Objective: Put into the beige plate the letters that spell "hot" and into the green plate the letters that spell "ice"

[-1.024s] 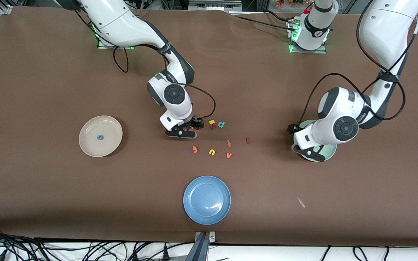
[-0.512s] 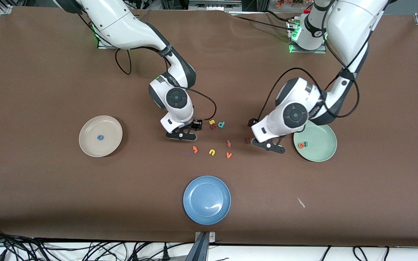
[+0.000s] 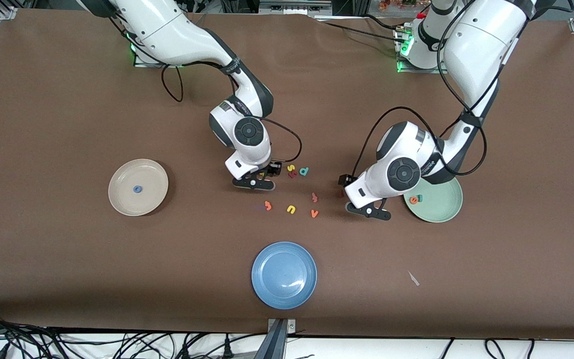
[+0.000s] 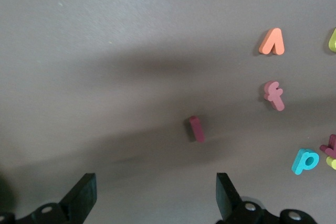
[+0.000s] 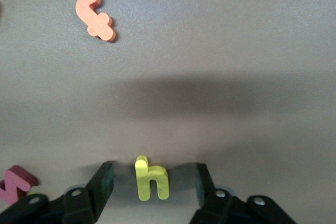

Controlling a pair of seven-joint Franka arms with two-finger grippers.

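Nearest the front camera, the blue plate [image 3: 284, 274] lies bare and plays no part. Farther from the camera comes the loose scatter: the orange t [image 3: 267, 205], a yellow u-shaped letter [image 3: 291, 209], an orange v [image 3: 314, 213] and a pinkish-red hooked letter [image 3: 314, 197].

At about that depth sit the two target plates. The beige plate [image 3: 138, 187], toward the right arm's end, holds the blue o [image 3: 137, 189]. The green plate [image 3: 434, 200], toward the left arm's end, holds the orange e [image 3: 413, 200] and the teal c [image 3: 419, 198] side by side.

Change over the last second: the left gripper [image 4: 152, 203] has swung off the green plate and now hangs low over the table beside the dark red i [image 4: 197, 129], fingers [image 4: 81, 198] spread wide with nothing between them. In the left wrist view the i lies ahead of the open jaws, not yet between them. Judgement: "ice" lacks only this bar, and the arm is lining up for it.

Farther back, the right gripper [image 5: 152, 184] is down at the table with the yellow h [image 5: 151, 179] between its fingers [image 5: 102, 182], which have narrowed over the same second; small gaps remain on both sides, so no pinch yet. Judgement: "hot" stands at one of three, with h next and t still to come. A teal d-shaped letter [image 3: 304, 171] lies just beside.
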